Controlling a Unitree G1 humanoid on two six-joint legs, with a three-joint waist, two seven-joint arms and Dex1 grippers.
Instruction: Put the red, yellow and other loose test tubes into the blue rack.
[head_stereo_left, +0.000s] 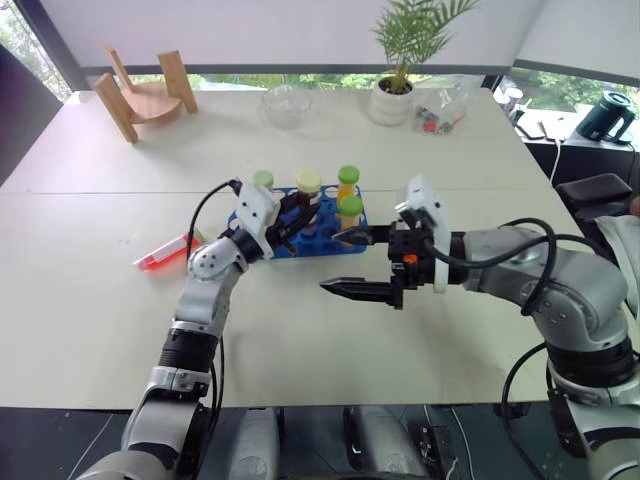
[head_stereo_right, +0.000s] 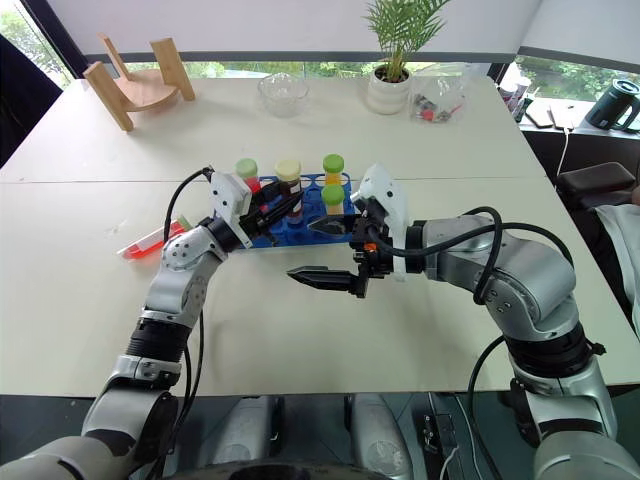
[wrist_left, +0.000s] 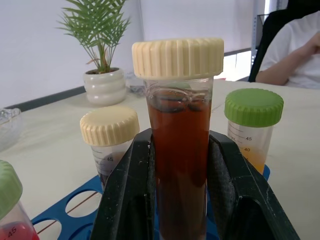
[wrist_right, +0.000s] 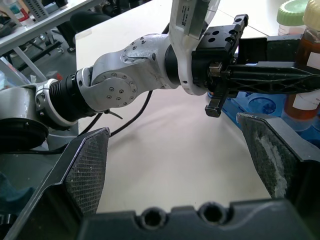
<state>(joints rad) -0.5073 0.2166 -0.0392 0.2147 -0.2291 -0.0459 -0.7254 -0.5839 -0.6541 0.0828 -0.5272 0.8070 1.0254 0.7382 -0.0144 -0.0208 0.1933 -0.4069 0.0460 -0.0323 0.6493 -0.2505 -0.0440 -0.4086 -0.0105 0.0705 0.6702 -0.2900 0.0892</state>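
Surface: a wide pale table (head_stereo_left: 330, 330), with a seam running across it behind the rack.
Room: windows with greenery behind the far edge; a wooden stand (head_stereo_left: 145, 92) at the far left, a clear glass bowl (head_stereo_left: 288, 104) and a potted palm (head_stereo_left: 394, 95) at the far middle, a dark kettle (head_stereo_left: 606, 116) on a side surface at far right. A person's arm in a white sleeve (wrist_left: 295, 45) rested beyond the table.
Blue rack: the blue rack (head_stereo_left: 340, 243) sat mid-table, between the two grippers. Capped tubes stood upright in it: a green-capped yellow tube (head_stereo_left: 349, 210), another green-capped one behind it, a cream-capped one, and a green-capped one at the rack's left end.
Maroon tube: the maroon tube (wrist_left: 180, 150) with cream cap was upright, clamped between the fingers of the left gripper (wrist_left: 182, 200) over the rack's middle; whether its base was in a hole could not be told.
Red tube: the red tube (head_stereo_left: 165, 255) lay on its side on the table, left of the rack and apart from it.
Left arm: reached forward and inward, gripper closed on the maroon tube.
Right arm: bent across from the right, right gripper (head_stereo_left: 350, 263) pointing left, just in front of the rack, fingers spread wide and holding nothing.
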